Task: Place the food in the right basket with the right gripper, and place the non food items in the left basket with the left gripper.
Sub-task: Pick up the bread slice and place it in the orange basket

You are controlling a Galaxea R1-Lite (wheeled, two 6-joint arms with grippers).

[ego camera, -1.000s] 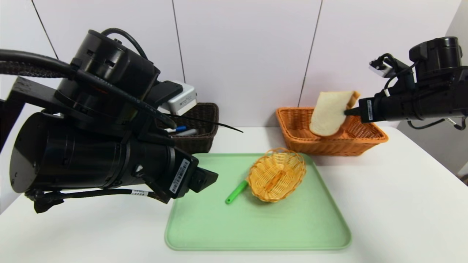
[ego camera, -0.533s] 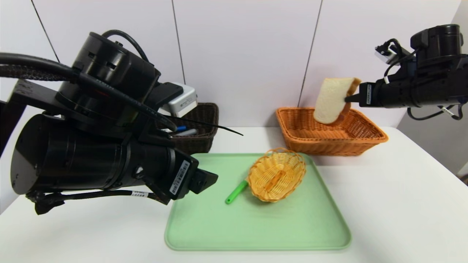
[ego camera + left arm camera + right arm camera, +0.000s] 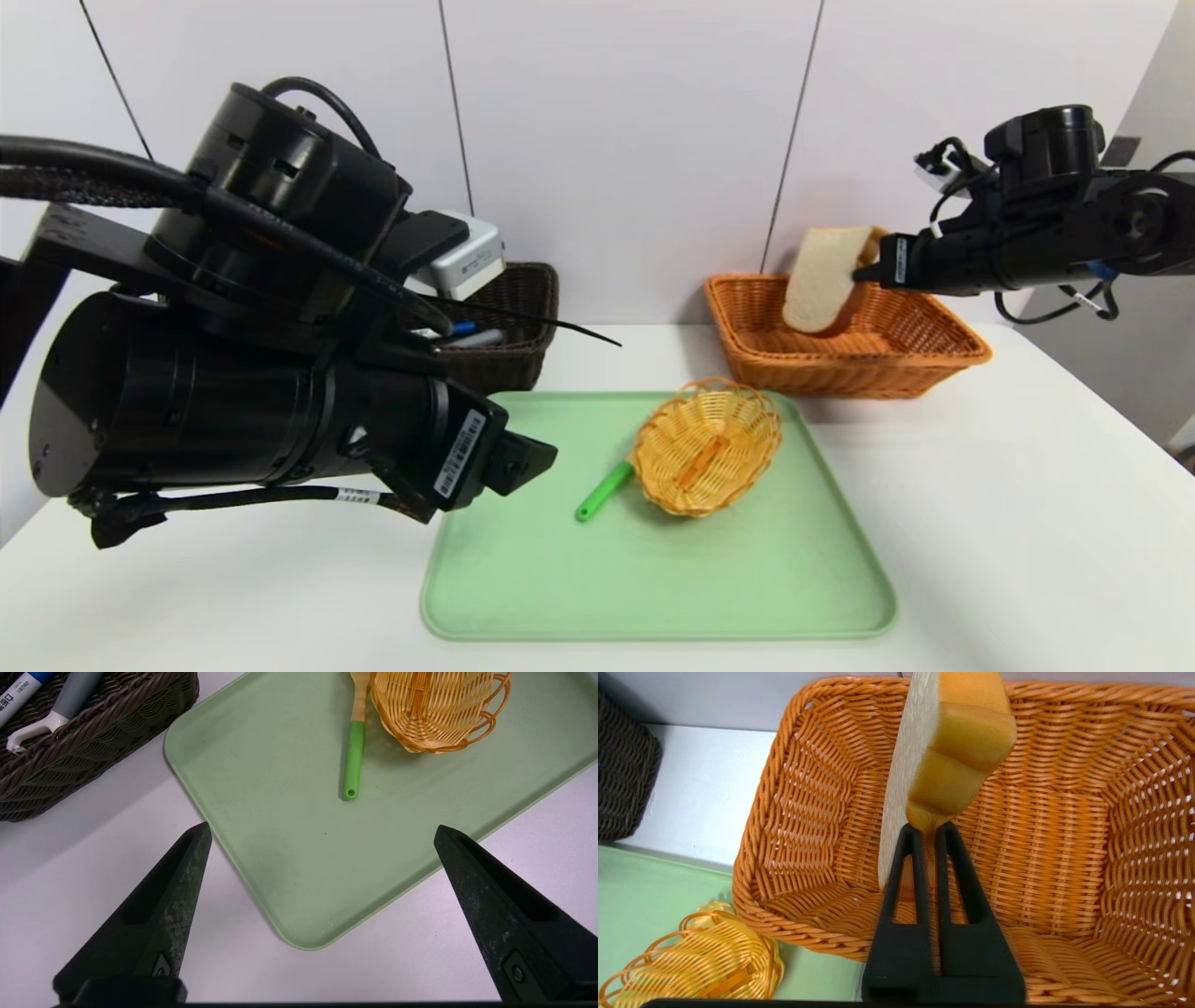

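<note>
A slice of bread hangs on edge over the orange right basket. My right gripper is shut on the slice's crust edge. The dark brown left basket at the back left holds a blue-capped marker and a grey-handled tool. On the green tray lie a green-handled utensil and a small yellow wicker basket. My left gripper hangs open above the tray's near left corner.
The white table runs to a white wall behind the baskets. My left arm fills the left of the head view and hides part of the dark basket. The utensil's far end is tucked under the yellow wicker basket.
My right gripper lifted the bread, then swung it left and lower into the orange basket's mouth. The left arm has stayed put.
</note>
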